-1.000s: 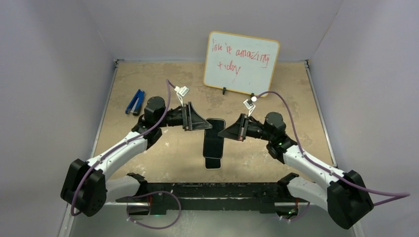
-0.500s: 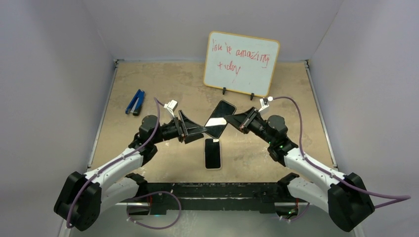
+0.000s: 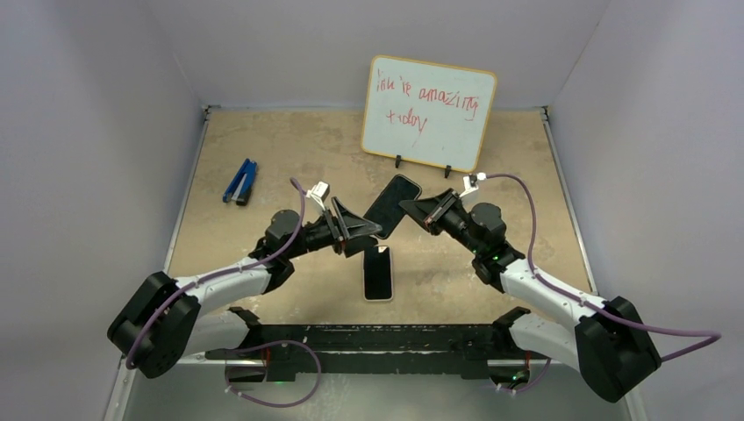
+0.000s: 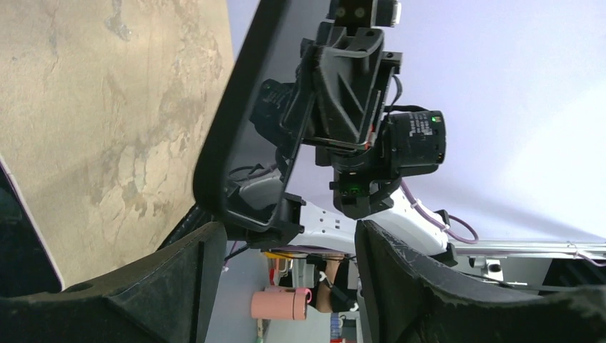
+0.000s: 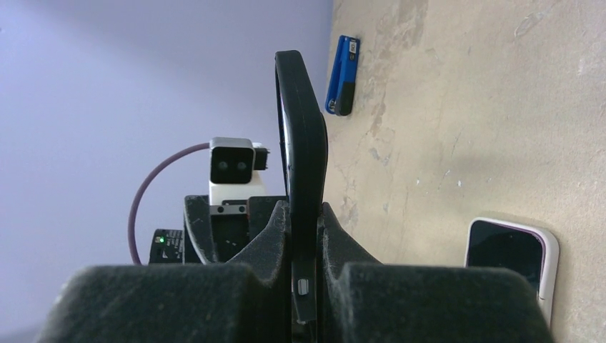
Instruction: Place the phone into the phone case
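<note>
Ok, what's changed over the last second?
The phone case has swung away from above the phone toward the whiteboard, clamped in the right gripper. The left gripper now stands open at its near end, apparently released. Phone, whiteboard and blue object stayed put.

A whiteboard (image 3: 429, 112) with red handwriting is propped upright on black feet at the back of the tan, mottled table (image 3: 289, 145). A blue tool (image 3: 239, 181) is laid flat near the left wall (image 3: 88, 132), well apart from the whiteboard.
</note>
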You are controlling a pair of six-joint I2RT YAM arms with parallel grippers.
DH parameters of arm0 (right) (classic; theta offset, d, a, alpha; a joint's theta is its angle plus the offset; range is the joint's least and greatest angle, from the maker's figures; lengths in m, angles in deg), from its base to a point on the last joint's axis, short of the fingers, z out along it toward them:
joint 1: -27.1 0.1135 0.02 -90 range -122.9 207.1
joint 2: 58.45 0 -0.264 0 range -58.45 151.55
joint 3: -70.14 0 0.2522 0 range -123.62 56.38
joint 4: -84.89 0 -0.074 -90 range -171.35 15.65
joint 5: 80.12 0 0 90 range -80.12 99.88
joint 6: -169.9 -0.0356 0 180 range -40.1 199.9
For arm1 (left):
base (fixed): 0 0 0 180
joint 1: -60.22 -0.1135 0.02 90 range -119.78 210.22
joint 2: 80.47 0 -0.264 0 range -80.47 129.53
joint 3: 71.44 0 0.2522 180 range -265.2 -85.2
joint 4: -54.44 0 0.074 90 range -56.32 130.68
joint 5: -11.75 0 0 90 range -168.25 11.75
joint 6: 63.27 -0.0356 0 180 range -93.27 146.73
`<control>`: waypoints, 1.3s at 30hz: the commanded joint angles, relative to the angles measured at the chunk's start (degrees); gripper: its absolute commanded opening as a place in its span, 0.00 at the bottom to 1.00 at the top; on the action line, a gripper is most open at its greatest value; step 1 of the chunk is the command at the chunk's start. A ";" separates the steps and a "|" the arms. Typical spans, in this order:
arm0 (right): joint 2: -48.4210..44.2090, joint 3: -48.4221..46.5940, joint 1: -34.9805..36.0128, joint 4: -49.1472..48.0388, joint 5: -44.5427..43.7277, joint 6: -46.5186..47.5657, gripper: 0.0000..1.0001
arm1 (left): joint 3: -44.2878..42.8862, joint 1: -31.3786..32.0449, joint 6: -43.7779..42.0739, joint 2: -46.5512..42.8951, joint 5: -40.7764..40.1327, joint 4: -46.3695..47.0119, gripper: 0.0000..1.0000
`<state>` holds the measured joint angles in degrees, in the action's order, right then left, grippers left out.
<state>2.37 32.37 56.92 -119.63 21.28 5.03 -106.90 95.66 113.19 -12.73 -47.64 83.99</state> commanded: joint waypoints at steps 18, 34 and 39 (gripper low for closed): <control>-1.54 3.09 0.21 -8.35 -0.28 -3.15 0.00 | 0.08 3.10 2.67 3.45 -8.10 5.48 0.30; -4.36 5.63 1.13 -3.68 -0.82 2.40 0.00 | -2.90 3.06 -4.71 -0.13 -11.21 -15.23 0.07; -4.97 4.53 0.71 1.95 2.03 5.97 0.00 | -10.13 3.06 -17.30 -4.89 -15.85 -33.94 0.52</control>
<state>-0.41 38.10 57.88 -118.89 20.43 7.11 -109.65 99.22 108.12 -13.12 -56.71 65.87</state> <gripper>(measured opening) 0.071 0.405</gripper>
